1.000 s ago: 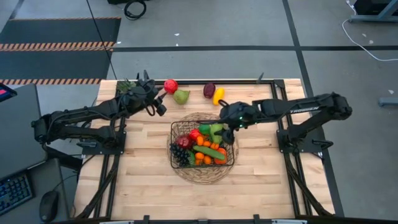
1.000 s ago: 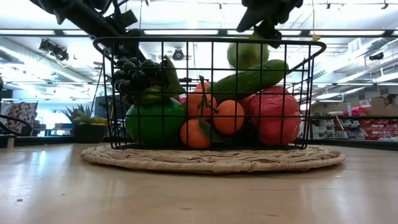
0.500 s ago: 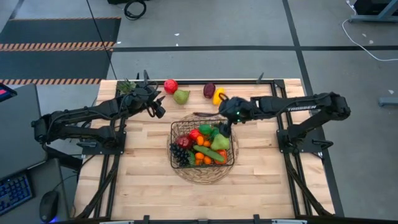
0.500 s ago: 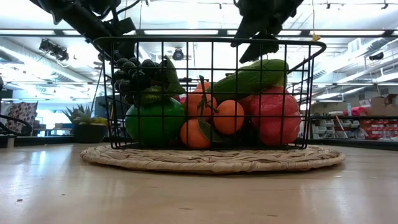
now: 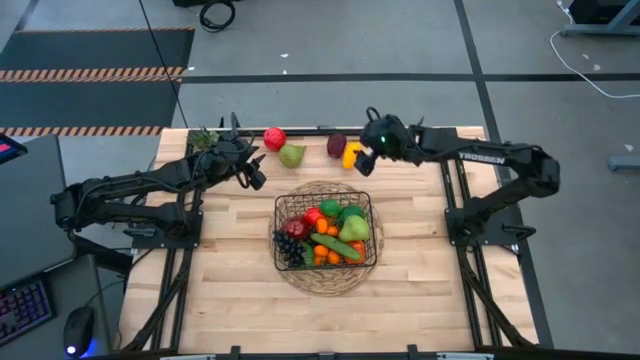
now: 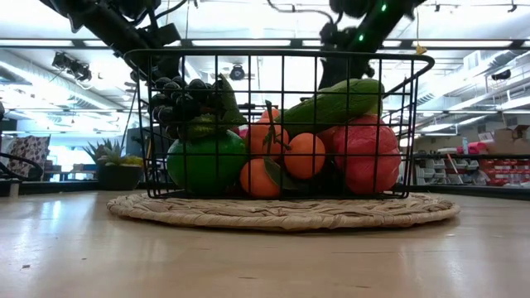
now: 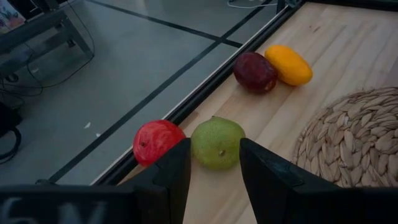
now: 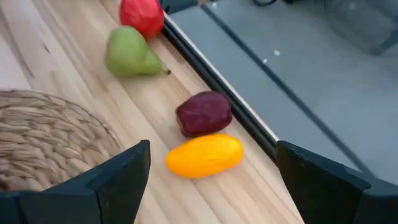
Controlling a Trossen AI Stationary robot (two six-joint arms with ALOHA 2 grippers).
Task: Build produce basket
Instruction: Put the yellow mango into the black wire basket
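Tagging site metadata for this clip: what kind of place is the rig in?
Probably a robotics lab or workshop in an open industrial hall. The wooden table stands on a bare grey floor with hazard-striped matting, and the low view shows ceiling strip lights and stocked shelving behind.
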